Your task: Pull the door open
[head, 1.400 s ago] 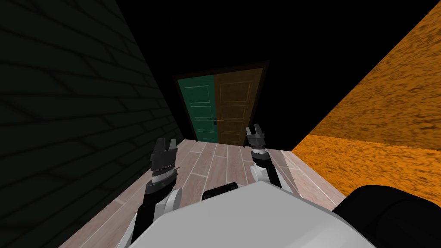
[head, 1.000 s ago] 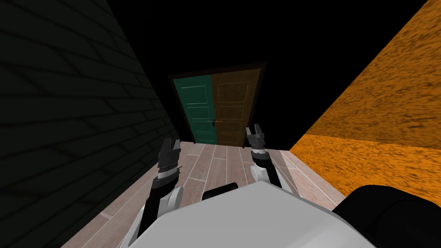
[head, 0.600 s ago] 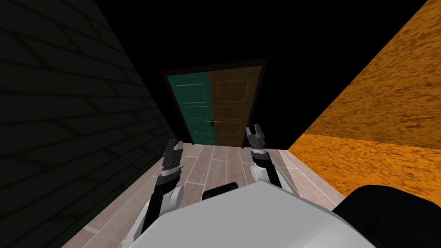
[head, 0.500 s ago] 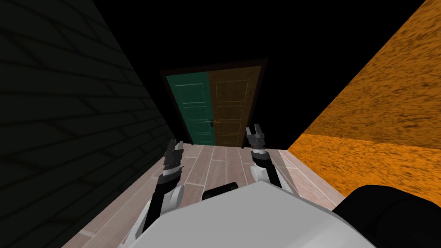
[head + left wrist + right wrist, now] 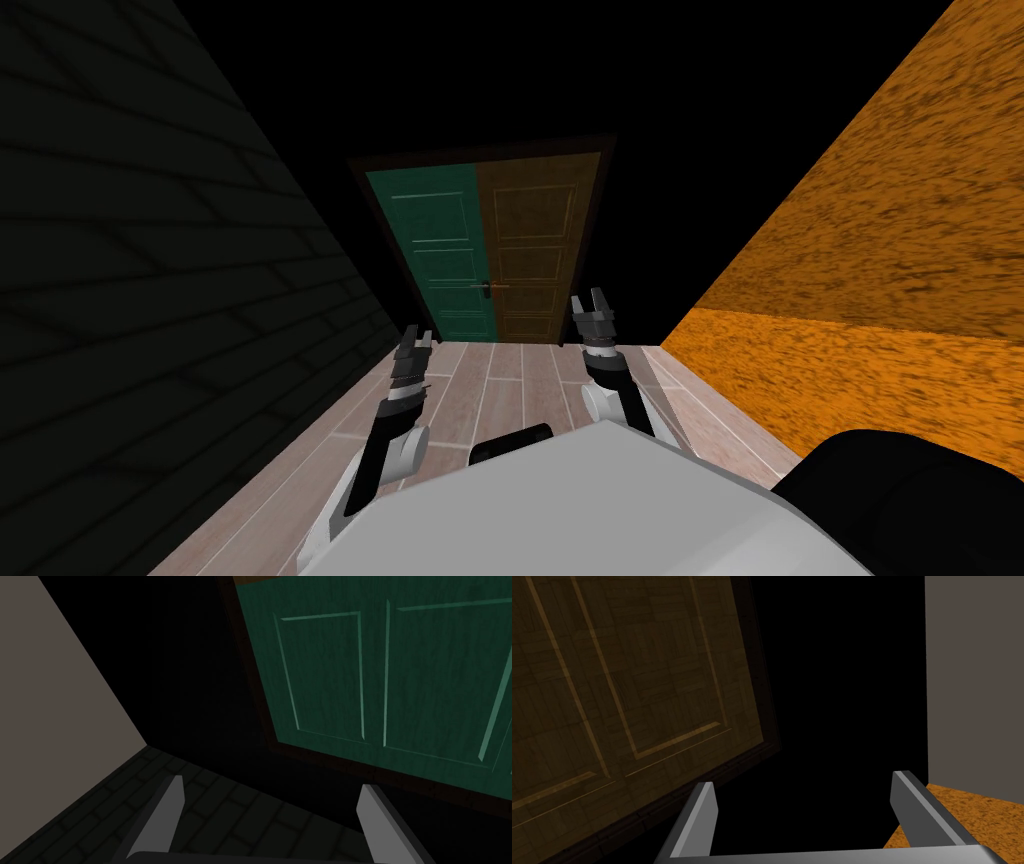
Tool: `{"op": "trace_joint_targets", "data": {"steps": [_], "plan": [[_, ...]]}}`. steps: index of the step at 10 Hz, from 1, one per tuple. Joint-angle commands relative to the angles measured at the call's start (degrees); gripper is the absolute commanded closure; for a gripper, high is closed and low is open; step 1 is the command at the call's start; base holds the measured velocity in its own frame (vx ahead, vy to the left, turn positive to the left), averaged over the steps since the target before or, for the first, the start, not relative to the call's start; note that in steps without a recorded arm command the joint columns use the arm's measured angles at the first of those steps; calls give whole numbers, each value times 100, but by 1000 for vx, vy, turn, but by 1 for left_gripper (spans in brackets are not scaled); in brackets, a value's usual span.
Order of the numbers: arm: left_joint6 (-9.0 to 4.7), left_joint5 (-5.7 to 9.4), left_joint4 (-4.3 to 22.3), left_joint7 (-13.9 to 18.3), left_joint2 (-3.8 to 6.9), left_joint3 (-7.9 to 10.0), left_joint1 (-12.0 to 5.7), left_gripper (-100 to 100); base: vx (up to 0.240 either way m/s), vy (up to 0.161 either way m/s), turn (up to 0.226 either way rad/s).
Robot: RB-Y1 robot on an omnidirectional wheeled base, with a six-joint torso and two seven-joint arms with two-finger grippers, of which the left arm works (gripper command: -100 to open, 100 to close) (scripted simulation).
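The two lever handles at the seam of the tall double door (image 5: 490,200) are too small to read well. A dark lever handle (image 5: 481,287) sits on the green panelled leaf (image 5: 430,250) and a paler lever handle (image 5: 502,287) on the brown wood-grained leaf (image 5: 535,250). Both lie crosswise, the dark one reaching toward 9 o'clock and the pale one toward 3. A black area (image 5: 520,70) surrounds the dark frame (image 5: 480,155). In each wrist view the leaf ahead is cut off at the edge, so its handle is out of sight.

The door stands at 12 o'clock from both grippers, at the far end of the pale plank floor (image 5: 500,375) and well apart from them. Its long axis is upright and it faces me squarely, with both leaves flush in the frame and shut.

The left gripper (image 5: 416,338) hangs at 7 o'clock from the door's foot, pointing at the green leaf, its fingers (image 5: 165,811) spread with nothing between them. The right gripper (image 5: 589,297) is at 5 o'clock from the seam's foot and just right of the frame's lower right corner. It points at the brown leaf's edge, its fingers (image 5: 702,816) likewise spread and empty.

A dark brick wall (image 5: 150,300) lies at 9 o'clock and an orange speckled wall (image 5: 880,250) at 3 o'clock.
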Motion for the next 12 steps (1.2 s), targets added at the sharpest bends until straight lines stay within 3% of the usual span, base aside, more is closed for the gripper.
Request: {"op": "trace_joint_targets", "data": {"steps": [1,12], "plan": [[46,43,257,95,84,18,-128,-100,147,13,-92],[271,265,1655,565,533,83,-808,-100,101,-1,-80]]}}
